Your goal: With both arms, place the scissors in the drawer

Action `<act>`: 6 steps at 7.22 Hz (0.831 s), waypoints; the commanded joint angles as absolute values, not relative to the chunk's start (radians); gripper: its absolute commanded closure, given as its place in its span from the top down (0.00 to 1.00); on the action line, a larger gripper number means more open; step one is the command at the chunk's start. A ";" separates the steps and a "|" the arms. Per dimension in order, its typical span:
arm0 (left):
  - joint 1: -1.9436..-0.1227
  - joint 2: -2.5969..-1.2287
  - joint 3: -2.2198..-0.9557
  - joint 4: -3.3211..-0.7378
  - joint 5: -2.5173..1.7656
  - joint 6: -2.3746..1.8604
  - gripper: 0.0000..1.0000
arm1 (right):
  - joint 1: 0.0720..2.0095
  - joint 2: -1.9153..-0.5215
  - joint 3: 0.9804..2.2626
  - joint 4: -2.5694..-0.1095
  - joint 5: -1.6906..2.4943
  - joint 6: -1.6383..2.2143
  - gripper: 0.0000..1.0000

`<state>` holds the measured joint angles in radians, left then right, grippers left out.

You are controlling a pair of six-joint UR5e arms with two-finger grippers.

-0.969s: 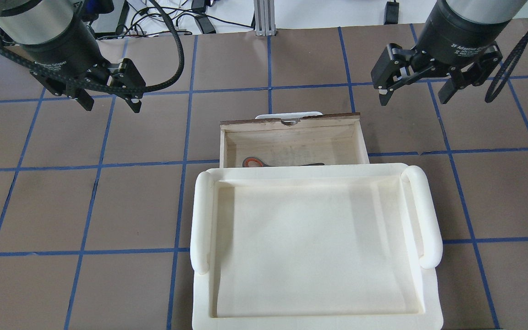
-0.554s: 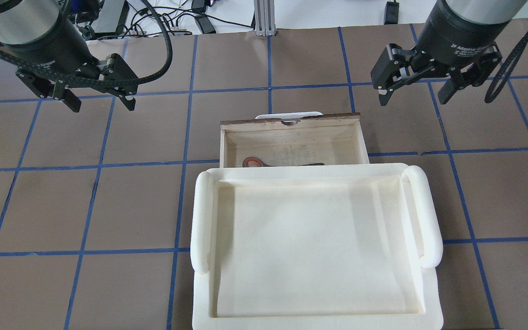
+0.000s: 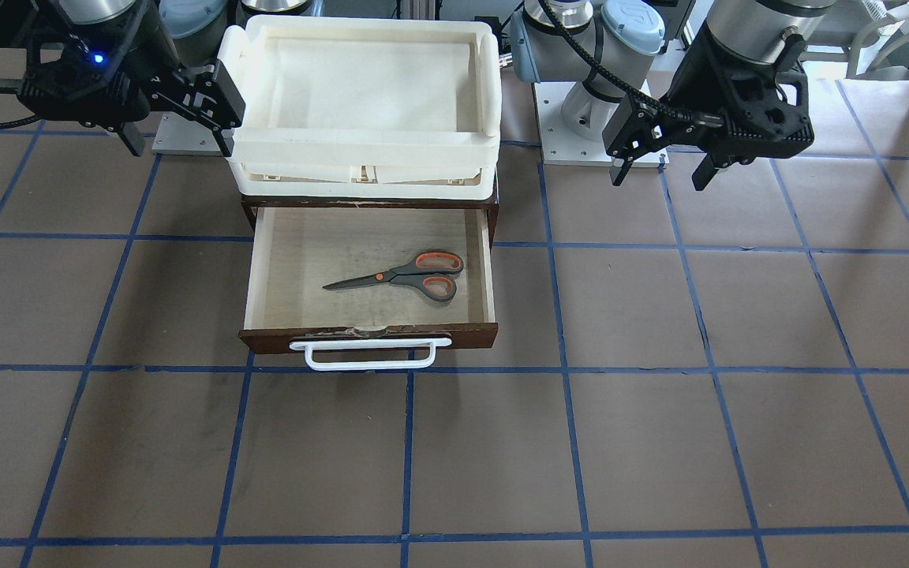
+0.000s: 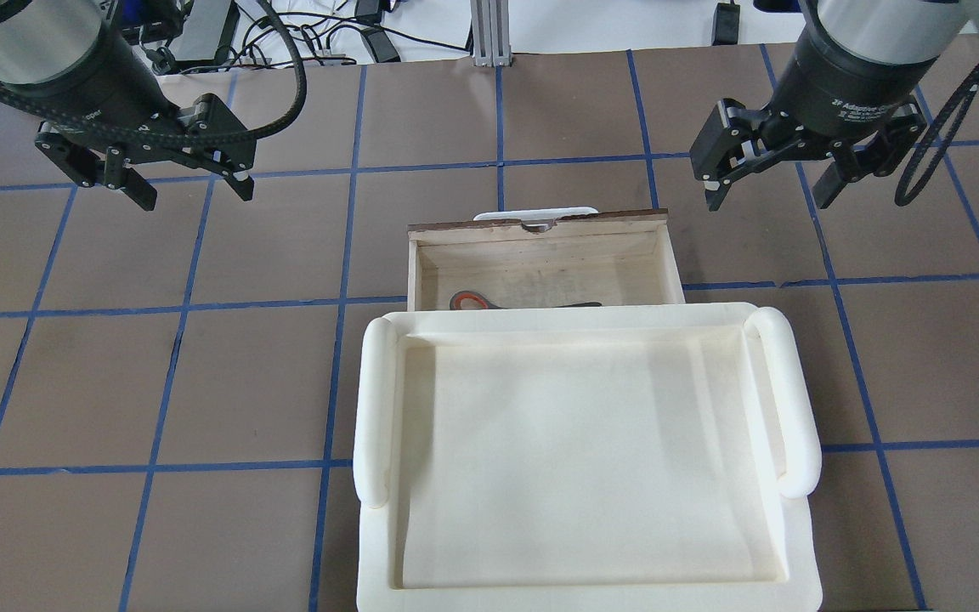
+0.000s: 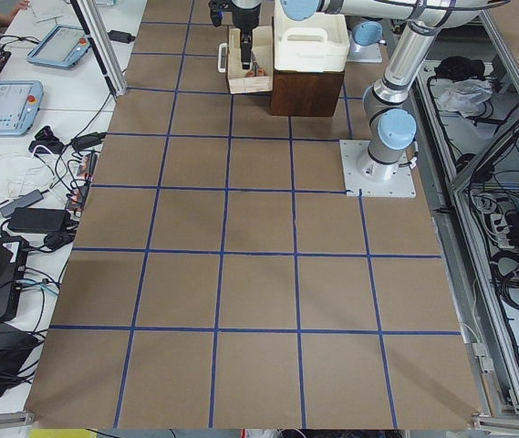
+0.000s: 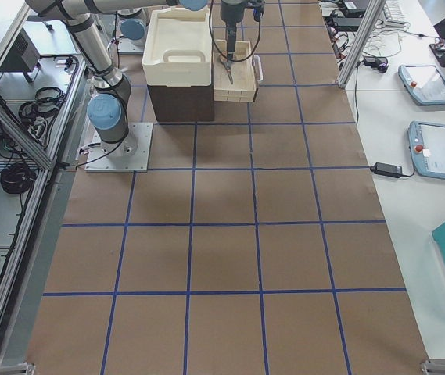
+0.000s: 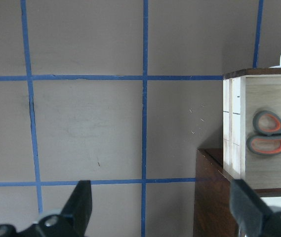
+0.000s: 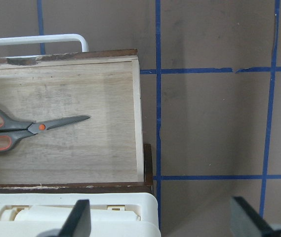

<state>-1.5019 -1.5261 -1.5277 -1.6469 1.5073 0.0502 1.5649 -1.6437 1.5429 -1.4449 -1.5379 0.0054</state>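
The left gripper (image 4: 195, 194) hung empty with its jaws wide apart, above bare table (image 4: 116, 374) well to the left of the drawer (image 3: 297, 252). The right gripper (image 4: 766, 201) was just as wide open and empty, high above the drawer's right edge.

Between them the drawer stood pulled out toward the far side, from under the tray (image 3: 360, 150). The scissors (image 3: 403, 276) lay flat on its floor, loops to the left and blades to the right, touching no wall.

The placing looked done; what remained, if anything, was probably shutting the drawer. To do that well, one gripper would need to go round to the far face and press squarely near the middle of the handle (image 3: 368, 364). It should push straight and slowly so the drawer did not skew. The other arm could steady the tray against sliding.
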 commanded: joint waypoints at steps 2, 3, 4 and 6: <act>-1.500 -1.516 -1.534 -1.649 1.512 0.052 1.00 | 1.563 -1.646 1.537 -1.445 -1.571 0.006 1.00; -1.502 -1.517 -1.534 -1.649 1.529 0.052 1.00 | 1.565 -1.652 1.519 -1.477 -1.574 0.012 1.00; -1.502 -1.516 -1.534 -1.648 1.579 0.051 1.00 | 1.569 -1.655 1.506 -1.480 -1.571 0.012 1.00; -1.502 -1.516 -1.532 -1.638 1.571 0.038 1.00 | 1.568 -1.644 1.493 -1.485 -1.566 0.017 1.00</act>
<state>-1.5005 -1.5164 -1.5337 -1.6453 1.5687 0.0478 1.5674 -1.6474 1.4991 -1.4833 -1.5631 0.0157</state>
